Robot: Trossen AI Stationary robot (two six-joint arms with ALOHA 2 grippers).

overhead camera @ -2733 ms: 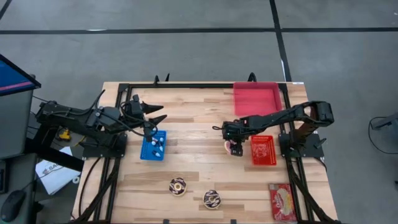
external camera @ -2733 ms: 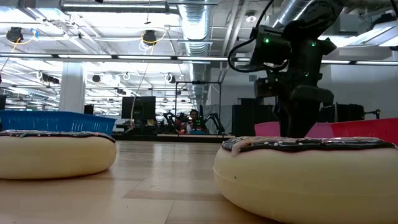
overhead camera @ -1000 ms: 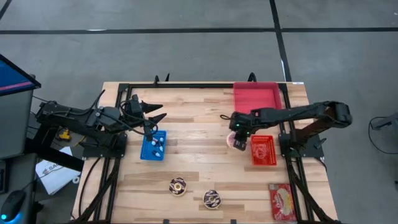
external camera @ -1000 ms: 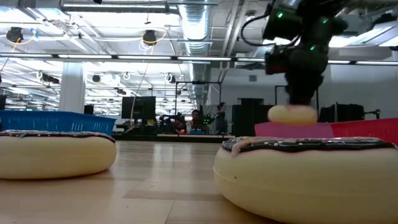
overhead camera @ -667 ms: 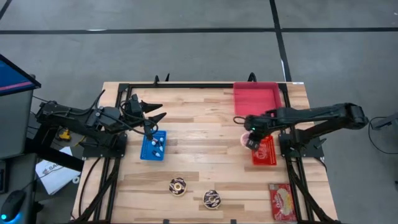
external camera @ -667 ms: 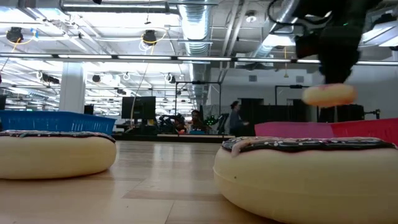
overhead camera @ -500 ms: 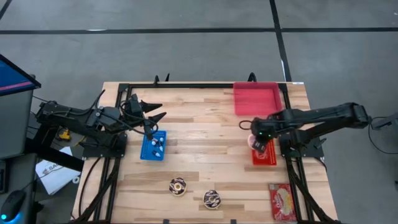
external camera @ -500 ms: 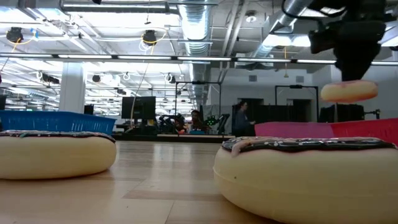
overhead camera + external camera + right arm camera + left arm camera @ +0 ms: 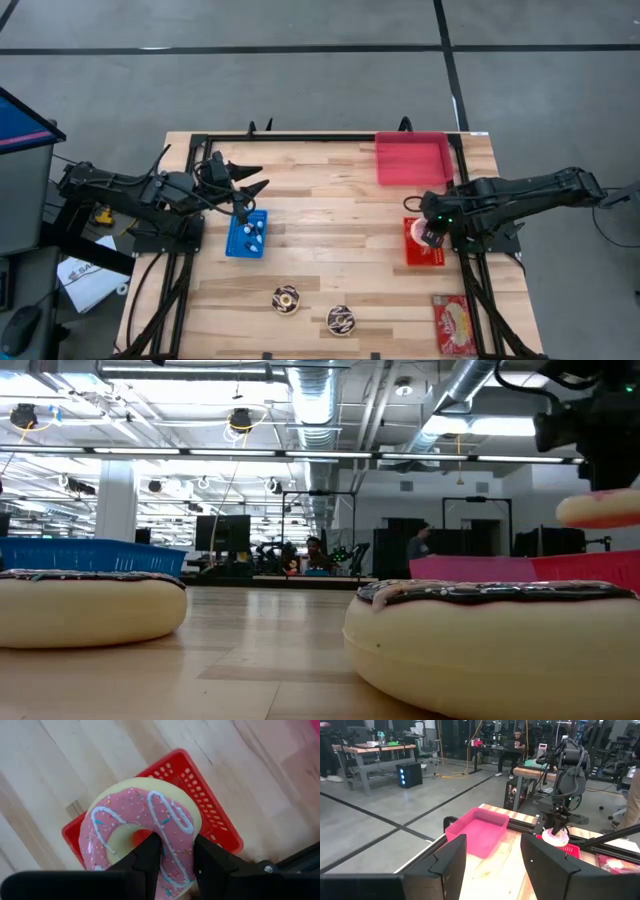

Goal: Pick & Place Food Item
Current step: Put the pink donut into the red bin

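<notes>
Pink-iced doughnut (image 9: 142, 837): one, with white drizzle and sprinkles, held clear of the table (image 9: 330, 210) by the right tool (image 9: 432, 232), whose two fingers are partly closed, pinching the ring through its hole and across one side.

Position: hanging directly above the small red basket (image 9: 422, 243) at the right of the table; in the right wrist view the basket's perforated floor shows beneath and around the doughnut. A straight lowering looks to be what remains before release.

Left tool (image 9: 250, 180): idle at the table's left edge near the blue basket (image 9: 247, 234), fingers spread and holding nothing; much the farther arm.

Also present: two chocolate-iced doughnuts (image 9: 286, 298) at the table's near edge; larger pink bin (image 9: 411, 158) at the far right corner.
</notes>
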